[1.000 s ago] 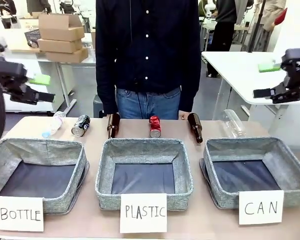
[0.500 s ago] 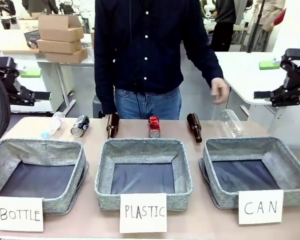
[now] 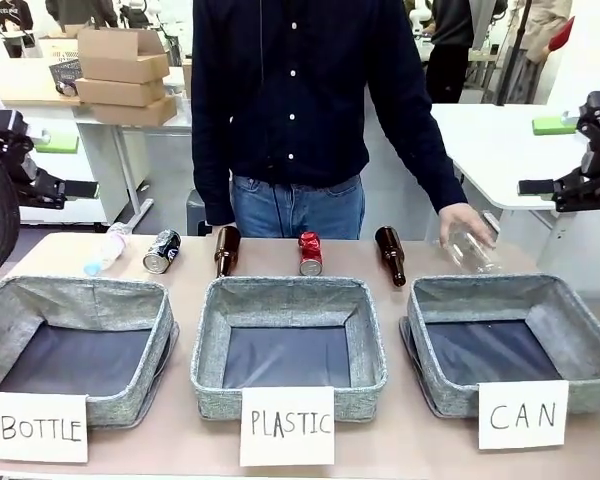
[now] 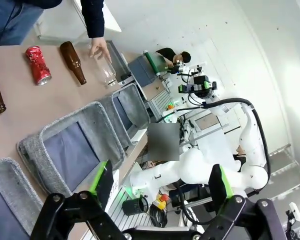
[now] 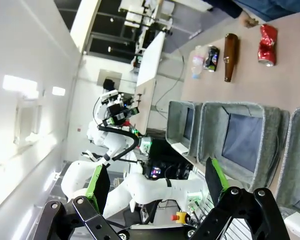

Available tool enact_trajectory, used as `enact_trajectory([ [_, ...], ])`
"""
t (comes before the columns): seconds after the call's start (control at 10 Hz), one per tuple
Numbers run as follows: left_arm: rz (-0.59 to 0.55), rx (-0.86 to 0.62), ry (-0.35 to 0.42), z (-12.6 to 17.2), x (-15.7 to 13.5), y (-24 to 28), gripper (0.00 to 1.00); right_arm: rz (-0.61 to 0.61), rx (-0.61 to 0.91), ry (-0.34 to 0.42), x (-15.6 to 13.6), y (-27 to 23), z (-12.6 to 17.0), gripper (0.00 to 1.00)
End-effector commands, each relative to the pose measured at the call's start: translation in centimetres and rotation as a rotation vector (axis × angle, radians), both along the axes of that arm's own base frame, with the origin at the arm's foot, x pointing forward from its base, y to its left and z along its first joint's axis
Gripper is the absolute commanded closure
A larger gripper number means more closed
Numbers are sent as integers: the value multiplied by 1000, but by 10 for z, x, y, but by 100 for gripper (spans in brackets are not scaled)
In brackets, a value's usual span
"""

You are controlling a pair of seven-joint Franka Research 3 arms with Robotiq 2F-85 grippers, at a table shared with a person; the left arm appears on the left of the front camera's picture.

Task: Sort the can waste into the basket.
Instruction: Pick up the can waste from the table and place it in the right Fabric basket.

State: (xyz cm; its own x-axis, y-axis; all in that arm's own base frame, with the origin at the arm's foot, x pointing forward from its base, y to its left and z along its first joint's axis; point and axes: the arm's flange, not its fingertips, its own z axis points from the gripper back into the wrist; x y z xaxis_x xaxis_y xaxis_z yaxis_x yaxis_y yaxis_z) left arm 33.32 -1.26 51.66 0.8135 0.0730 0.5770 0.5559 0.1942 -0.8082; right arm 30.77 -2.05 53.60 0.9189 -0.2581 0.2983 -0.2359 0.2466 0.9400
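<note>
Hanging released at nine o'clock, the left fingers (image 4: 101, 177) grasp nothing. On the desk (image 3: 405, 442), the dark can (image 3: 161, 251) lies at eleven o'clock, the red dented can (image 3: 309, 253) at twelve, the CAN basket (image 3: 580, 352) at four. The right fingers (image 5: 99, 185) hang released at three.

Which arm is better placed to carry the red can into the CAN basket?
Likely the right: the right gripper hangs open on the same side as the CAN basket; the red can lies mid-table.
</note>
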Motion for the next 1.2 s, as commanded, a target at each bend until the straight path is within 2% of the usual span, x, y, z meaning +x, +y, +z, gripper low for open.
enact_trajectory([
  [0.0,-7,-22,-30,-1,4,-2,0,4,13,-36,6,2,0,0],
  [0.3,-7,-22,-30,-1,4,-2,0,4,13,-36,6,2,0,0],
  [0.4,1,-1,-1,-2,1,-1,0,4,13,-36,6,2,0,0],
  [0.5,131,214,36,4,34,-6,0,4,13,-36,6,2,0,0],
  [0.6,118,374,147,0,77,-10,0,4,13,-36,6,2,0,0],
  [0.7,21,477,258,-11,114,-16,0,4,13,-36,6,2,0,0],
  [0.8,100,602,288,-22,145,-20,0,4,13,-36,6,2,0,0],
  [0.9,176,717,278,-36,170,-27,0,4,13,-36,6,2,0,0],
  [1.0,181,843,256,-52,193,-36,0,4,13,-36,6,2,0,0],
  [1.1,239,996,211,-66,210,-45,0,4,13,-36,6,2,0,0],
])
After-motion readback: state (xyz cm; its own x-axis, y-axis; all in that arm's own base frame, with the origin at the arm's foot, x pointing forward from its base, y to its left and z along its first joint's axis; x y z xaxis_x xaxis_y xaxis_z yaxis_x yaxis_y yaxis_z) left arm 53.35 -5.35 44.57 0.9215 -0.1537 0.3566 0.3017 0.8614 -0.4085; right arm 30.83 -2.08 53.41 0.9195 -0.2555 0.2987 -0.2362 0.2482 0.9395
